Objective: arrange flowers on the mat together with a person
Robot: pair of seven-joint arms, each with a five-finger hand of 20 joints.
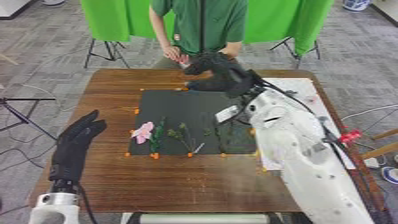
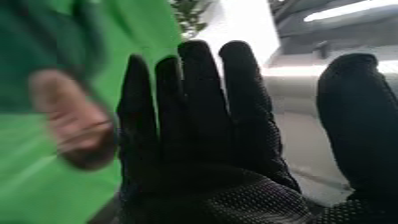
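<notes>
We have our right hand [image 1: 224, 80] over the far part of the black mat [image 1: 164, 105], with its fingers [image 2: 200, 90] straight and the thumb spread apart, holding nothing. The person's hands [image 1: 173, 51] are just beyond it, so we judge that drawing our hand back to the right may be the next step.

The pink flower [image 1: 142, 132] lies on the mat's near left part, back toward us and to the left of our right hand. Our left hand [image 1: 73, 147], also open with straight fingers, is nearer to it, beside the mat. Green stems [image 1: 157, 137] lie to the flower's right, their long axes running roughly from near to far, so a pinch across them should suit best.

The petals look soft and ruffled, the stems thin and leafy; we'd expect them to roll or snag if brushed. Our gloves are black fabric, finely textured at the palm. The flat, dark mat sits on a brown wooden counter [image 1: 133, 185], with small orange bits [image 1: 155, 155] along its edge.
</notes>
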